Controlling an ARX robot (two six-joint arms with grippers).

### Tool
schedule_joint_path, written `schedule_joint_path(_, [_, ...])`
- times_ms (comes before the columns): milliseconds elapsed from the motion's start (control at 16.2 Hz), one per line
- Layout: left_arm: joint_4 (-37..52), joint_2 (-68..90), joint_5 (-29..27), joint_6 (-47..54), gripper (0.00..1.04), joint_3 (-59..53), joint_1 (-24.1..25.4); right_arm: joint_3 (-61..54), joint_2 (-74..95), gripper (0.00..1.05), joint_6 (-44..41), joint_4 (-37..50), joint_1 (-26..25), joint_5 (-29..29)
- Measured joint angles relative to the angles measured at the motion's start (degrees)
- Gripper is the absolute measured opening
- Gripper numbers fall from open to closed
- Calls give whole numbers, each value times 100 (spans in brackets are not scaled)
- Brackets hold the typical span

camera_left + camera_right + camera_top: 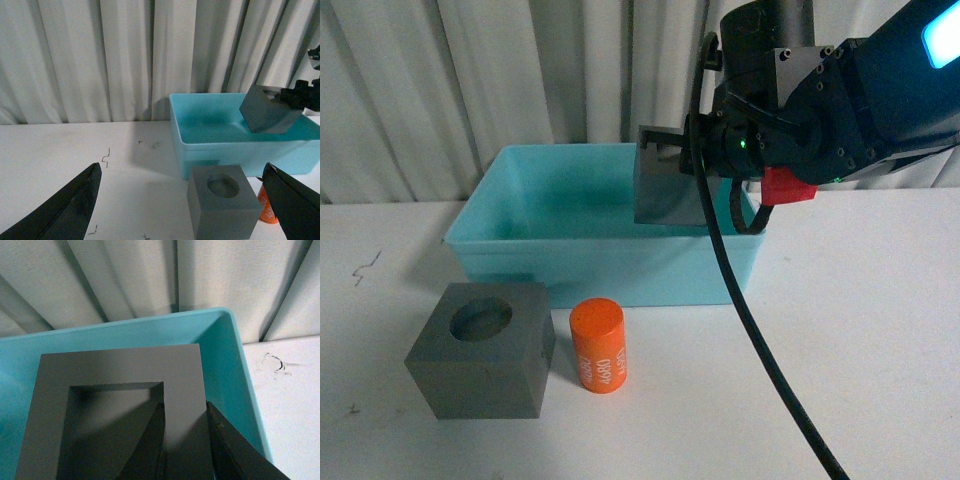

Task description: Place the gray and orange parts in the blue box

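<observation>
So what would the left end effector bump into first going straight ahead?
Probably the gray cube with the round hole, just ahead between its open fingers; the blue box sits behind. Depth is unclear.

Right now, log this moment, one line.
right gripper: shut on gray block over blue box | left gripper: open | round-recess cube, orange cylinder: outside

The orange cylinder (598, 345) is bearing white lettering running up its side, reading "4680" on two lines; a third line is showing too small to read.
</observation>
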Motion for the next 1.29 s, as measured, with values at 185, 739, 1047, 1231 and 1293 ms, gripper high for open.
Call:
schedule_joint_path(185, [-2,0,0,0,98,0,0,0,0,18,4,-105,7,74])
schedule_joint_path(739, [-2,0,0,0,98,0,0,-125,-72,71,20,76,2,234])
schedule_joint_path(1047, [-2,0,-2,0,98,0,0,-1023,-1460,98,-4,837,-118,339])
schedule_joint_path(1231, [-2,0,-2,-2,98,0,0,-2568,-3598,98,-107,1097,-317,568])
schedule_joint_path(1293, [-2,0,0,0,98,0,0,-3195,-4286,98,-33,863,-363,745])
